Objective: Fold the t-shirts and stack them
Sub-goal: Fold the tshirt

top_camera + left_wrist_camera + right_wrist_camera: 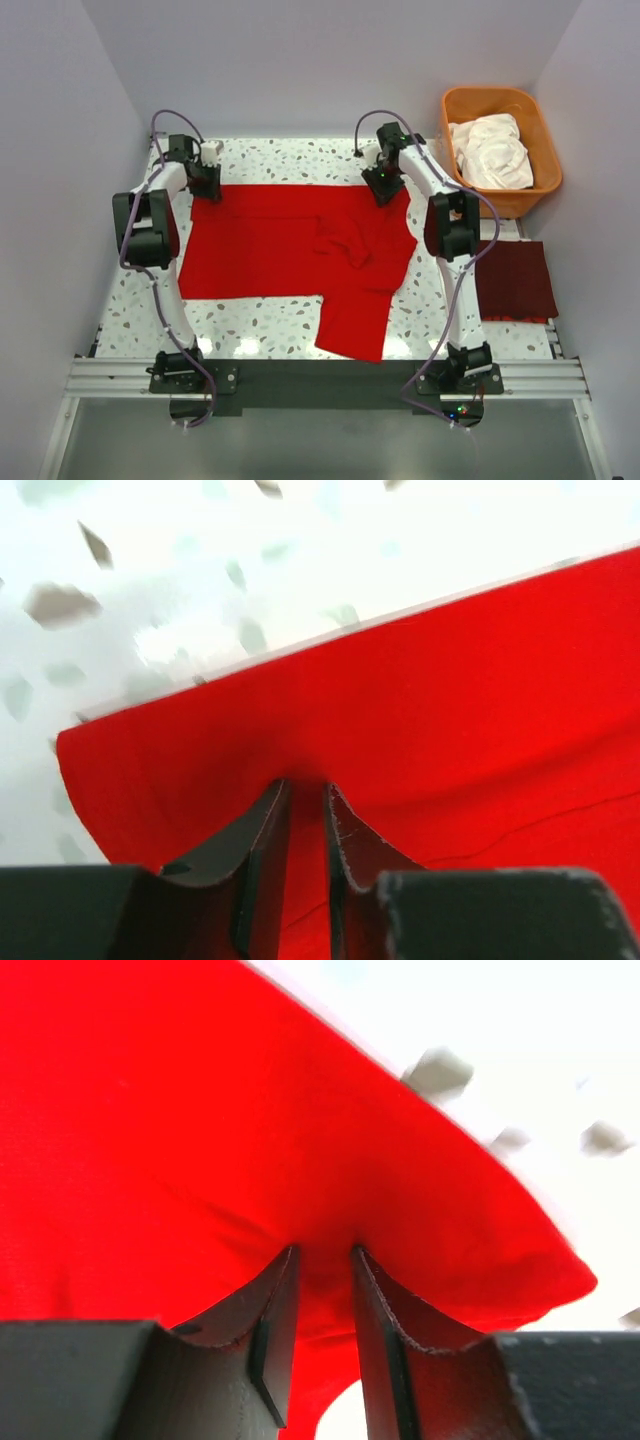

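At the spread red t-shirt's (270, 245) far edge, left gripper (205, 187) and right gripper (383, 192) are partly open; maroon t-shirt (515, 280) appears folded, white t-shirts (490, 150) wait in orange tub (497, 96).

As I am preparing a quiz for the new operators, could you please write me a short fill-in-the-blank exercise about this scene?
The spread shirt, under the left gripper and the right gripper, is ___.
The shirts in the tub are ___.
The folded maroon shirt lies beside the ___ arm.
Missing words: red; white; right.
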{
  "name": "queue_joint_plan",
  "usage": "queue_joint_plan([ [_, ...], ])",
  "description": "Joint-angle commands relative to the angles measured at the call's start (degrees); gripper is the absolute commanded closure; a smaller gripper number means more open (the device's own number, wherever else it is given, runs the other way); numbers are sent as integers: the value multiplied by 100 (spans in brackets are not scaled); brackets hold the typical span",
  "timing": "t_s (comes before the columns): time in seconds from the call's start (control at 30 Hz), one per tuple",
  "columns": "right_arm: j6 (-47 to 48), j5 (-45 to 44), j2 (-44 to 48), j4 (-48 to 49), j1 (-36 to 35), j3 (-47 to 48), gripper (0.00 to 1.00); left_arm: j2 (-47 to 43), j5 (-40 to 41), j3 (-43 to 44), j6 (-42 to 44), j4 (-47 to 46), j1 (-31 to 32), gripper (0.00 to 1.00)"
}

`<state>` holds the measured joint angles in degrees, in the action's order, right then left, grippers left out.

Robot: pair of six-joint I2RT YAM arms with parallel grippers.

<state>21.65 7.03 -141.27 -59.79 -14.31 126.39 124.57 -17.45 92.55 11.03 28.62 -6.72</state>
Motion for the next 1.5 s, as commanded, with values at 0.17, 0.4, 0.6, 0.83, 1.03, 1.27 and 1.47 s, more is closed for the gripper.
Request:
queue_joint_plan([
  [0.17,-205,-142,72,847,-11,818,58,-80,-1800,590,295,-522,-14,61],
  [0.4,-899,1361,2181,750,-2,-1446,56,-1804,-2543,-956,111,-823,1031,61],
  [0.6,-1601,2354,2710,520,-2,-2826,59,-2139,-2500,-1960,-609,-1262,2174,67],
  [0.83,-2428,2909,2807,1048,-28,-3893,59,-1779,-2193,-2101,-1857,-1262,2641,68],
  [1.03,-2753,2892,2596,1496,-37,-4183,58,-1392,-1841,-1969,-2298,-1245,2711,66],
  [1.27,-3114,2760,2570,1971,-55,-4483,57,-936,-1920,-1723,-2561,-1201,2799,64],
  [1.47,-3263,2769,2605,2112,-143,-4719,57,-768,-1972,-1583,-2649,-1210,2922,64],
])
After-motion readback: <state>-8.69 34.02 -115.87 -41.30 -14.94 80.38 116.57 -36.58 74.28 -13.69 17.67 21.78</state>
